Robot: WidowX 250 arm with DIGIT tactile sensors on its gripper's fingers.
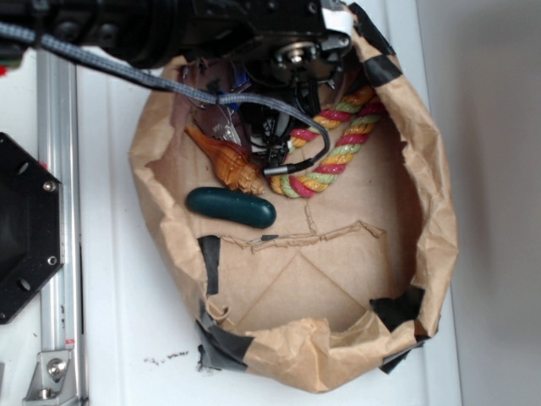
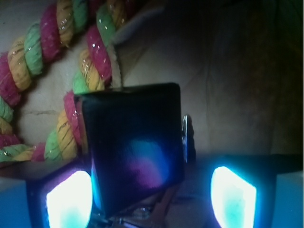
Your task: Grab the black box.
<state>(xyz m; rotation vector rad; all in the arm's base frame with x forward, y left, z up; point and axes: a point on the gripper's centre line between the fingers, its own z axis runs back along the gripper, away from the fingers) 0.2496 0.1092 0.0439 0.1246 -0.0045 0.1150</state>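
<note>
Fingertips (image 2: 69,202) first, from the wrist view: two glowing pads at the bottom of my frame, one left, one right, set wide apart. I log the gripper (image 2: 151,197) as spread, nothing pinched. The left pad sits just beside the lower left edge of the black box (image 2: 135,147); I cannot tell whether they touch. The right pad stands clear of it, with a gap of shadowed paper between.

Item 1, black box: glossy, squarish, rounded edges, only slightly tilted, with a flat edge along the top. It lies between the jaws, nearer the left one. A small metal piece (image 2: 188,137) shows at its right edge.

Item 2, rope (image 2: 57,61): twisted pink, green and yellow strands, looping behind and to the left of the box, touching its left edge.

Item 3, paper bag (image 1: 423,169): brown, rolled down, taped at the rim, holding everything. From the exterior view I see the arm (image 1: 254,25) reaching into its far end, hiding the box.

Item 4, brown shell-shaped object (image 1: 230,165), beside the gripper.

Item 5, dark teal capsule (image 1: 231,208), well apart from the gripper, nearer the bag's middle.

Item 6, black hexagonal plate (image 1: 25,228), outside the bag.
</note>
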